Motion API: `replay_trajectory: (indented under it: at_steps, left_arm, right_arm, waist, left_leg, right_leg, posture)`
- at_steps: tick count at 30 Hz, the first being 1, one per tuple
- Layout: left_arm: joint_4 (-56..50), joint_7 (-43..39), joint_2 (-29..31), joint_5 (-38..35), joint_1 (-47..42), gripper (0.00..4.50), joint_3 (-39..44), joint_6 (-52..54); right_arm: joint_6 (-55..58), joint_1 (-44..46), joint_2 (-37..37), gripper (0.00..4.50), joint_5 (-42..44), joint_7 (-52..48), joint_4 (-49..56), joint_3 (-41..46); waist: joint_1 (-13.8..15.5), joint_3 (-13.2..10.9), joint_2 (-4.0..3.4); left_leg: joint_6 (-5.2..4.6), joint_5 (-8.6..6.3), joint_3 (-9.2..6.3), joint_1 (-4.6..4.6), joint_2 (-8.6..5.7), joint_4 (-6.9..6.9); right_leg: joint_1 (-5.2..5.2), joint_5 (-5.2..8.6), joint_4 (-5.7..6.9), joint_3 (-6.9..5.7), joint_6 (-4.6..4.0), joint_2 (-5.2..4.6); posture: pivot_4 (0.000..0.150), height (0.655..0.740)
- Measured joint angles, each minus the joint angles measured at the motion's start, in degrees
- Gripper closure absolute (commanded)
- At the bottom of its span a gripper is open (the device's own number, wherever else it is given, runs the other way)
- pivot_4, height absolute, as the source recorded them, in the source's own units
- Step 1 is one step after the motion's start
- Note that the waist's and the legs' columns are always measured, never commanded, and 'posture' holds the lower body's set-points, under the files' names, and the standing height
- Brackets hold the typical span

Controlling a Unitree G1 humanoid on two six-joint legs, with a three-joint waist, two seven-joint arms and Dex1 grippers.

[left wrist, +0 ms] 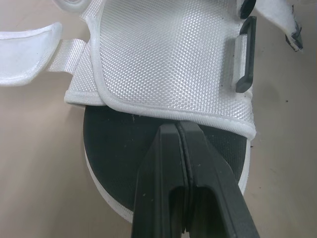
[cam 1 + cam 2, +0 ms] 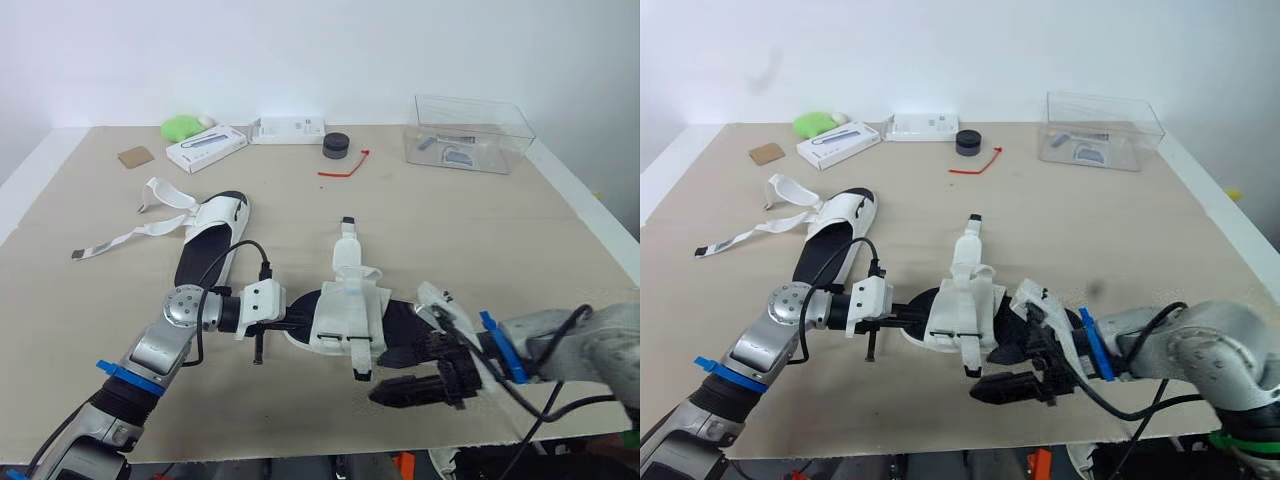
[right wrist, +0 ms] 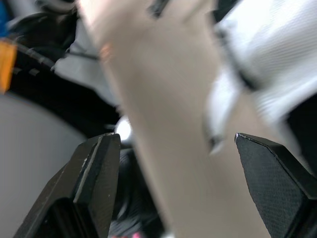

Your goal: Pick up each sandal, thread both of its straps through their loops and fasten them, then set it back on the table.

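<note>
A white sandal with a black sole (image 2: pixel 345 315) lies in the middle of the table, one strap (image 2: pixel 347 245) pointing away from me. My left gripper (image 2: pixel 295 325) is shut, its fingertips (image 1: pixel 177 130) lying on the insole against the rim of the white upper (image 1: pixel 168 54). My right gripper (image 2: pixel 378 377) stands open at the sandal's near right side, beside a hanging strap end (image 2: pixel 359 362), with nothing between its fingers (image 3: pixel 94 168). A second sandal (image 2: pixel 210 235) lies to the back left, its long straps (image 2: pixel 120 238) trailing loose over the table.
A clear plastic box (image 2: pixel 470 133) stands at the back right. Along the back lie a black round piece (image 2: pixel 336 146), a red tie (image 2: pixel 345 168), two white boxes (image 2: pixel 206 148), a green object (image 2: pixel 182 127) and a brown square (image 2: pixel 135 156). The table's front edge (image 2: pixel 300 452) is close.
</note>
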State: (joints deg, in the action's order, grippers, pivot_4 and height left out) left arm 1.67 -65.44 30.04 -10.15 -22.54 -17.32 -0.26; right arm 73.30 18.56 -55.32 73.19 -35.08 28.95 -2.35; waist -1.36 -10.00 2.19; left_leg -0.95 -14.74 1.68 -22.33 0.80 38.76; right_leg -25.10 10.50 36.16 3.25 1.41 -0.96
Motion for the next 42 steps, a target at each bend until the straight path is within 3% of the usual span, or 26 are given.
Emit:
replay_trajectory:
  at_steps: [13,14,16,18,19,20,21,25,33,42]
  left_arm:
    - [3.03,4.1,0.15,2.3,-1.77,4.5,1.04,-2.28]
    - [3.04,4.13,0.14,2.3,-1.77,4.5,1.03,-2.33]
    - [3.06,4.19,0.14,2.31,-1.77,4.5,1.03,-2.37]
    - [3.07,4.23,0.14,2.33,-1.77,4.5,1.03,-2.37]
    - [3.08,4.29,0.14,2.35,-1.77,4.5,1.03,-2.36]
    - [3.09,4.29,0.14,2.36,-1.77,4.5,1.03,-2.36]
    - [3.08,4.34,0.14,2.4,-1.76,4.5,1.04,-2.34]
    - [2.67,4.98,0.09,2.43,-1.41,4.5,1.04,-2.13]
    - [2.6,5.88,0.04,2.99,-1.35,4.5,1.15,-1.85]
    - [1.58,6.55,-0.14,3.44,-1.1,4.5,1.27,-1.05]
  right_arm:
    - [0.58,7.08,4.79,0.5,-6.08,-1.33,-2.38,-1.99]
    - [0.69,7.08,4.9,0.89,-6.17,-1.4,-2.43,-2.09]
    - [0.84,7.08,5.1,1.15,-6.79,-1.81,-2.52,-2.38]
    - [0.83,7.08,5.14,1.86,-7.39,-1.89,-2.63,-2.49]
    - [0.8,7.08,5.48,2.5,-8.25,-1.81,-2.89,-2.49]
    - [0.79,7.08,5.55,2.67,-8.32,-1.79,-2.97,-2.49]
    - [0.69,7.07,6.35,3.21,-8.89,-1.45,-3.44,-2.49]
    - [-0.38,6.95,10.13,4.48,-11.32,1.32,-4.84,-2.61]
    - [-1.22,6.57,12.02,4.48,-15.62,0.83,-5.7,-2.63]
    - [-0.96,-5.27,12.16,4.48,-14.73,2.92,5.48,-1.54]
  waist:
    - [0.04,0.0,0.0]
    - [0.04,0.0,0.0]
    - [0.04,0.0,0.0]
    - [0.04,0.0,0.0]
    - [0.04,0.0,0.0]
    - [0.04,0.0,0.0]
    - [0.03,0.01,0.01]
    - [0.05,0.01,0.01]
    - [0.02,0.02,0.0]
    - [-0.41,0.5,0.19]
  left_leg:
    - [-0.01,0.0,-0.05,-0.03,0.03,-0.01]
    - [-0.01,0.0,-0.04,-0.04,0.02,-0.01]
    - [-0.01,0.0,-0.04,-0.04,0.02,-0.01]
    - [-0.01,0.0,-0.04,-0.04,0.02,-0.01]
    - [-0.01,0.0,-0.04,-0.04,0.02,-0.01]
    - [-0.01,0.0,-0.05,-0.04,0.02,-0.01]
    - [-0.01,0.0,-0.05,-0.03,0.03,-0.01]
    - [-0.04,0.03,-0.05,-0.04,0.02,-0.01]
    - [-0.16,0.09,-0.07,0.0,0.03,-0.01]
    - [-0.16,0.07,-0.12,0.12,0.15,-0.3]
  right_leg:
    - [-0.01,-0.07,0.0,-0.02,-0.04,0.04]
    - [-0.01,-0.07,0.0,-0.02,-0.04,0.04]
    - [-0.01,-0.07,-0.01,-0.02,-0.04,0.03]
    - [-0.01,-0.07,0.0,-0.02,-0.04,0.03]
    - [-0.01,-0.08,0.0,-0.02,-0.03,0.03]
    - [-0.01,-0.08,0.0,-0.02,-0.03,0.04]
    - [0.0,-0.08,0.0,-0.03,-0.04,0.04]
    - [-0.02,-0.1,0.01,-0.02,-0.04,0.04]
    - [0.01,-0.17,0.01,-0.04,-0.09,0.06]
    - [0.01,-0.01,0.0,-0.09,-0.28,0.22]
  posture:
    - [0.15,0.74]
    - [0.15,0.74]
    - [0.15,0.74]
    - [0.15,0.74]
    - [0.15,0.74]
    - [0.15,0.74]
    - [0.15,0.74]
    - [0.15,0.74]
    - [0.15,0.74]
    - [0.15,0.74]
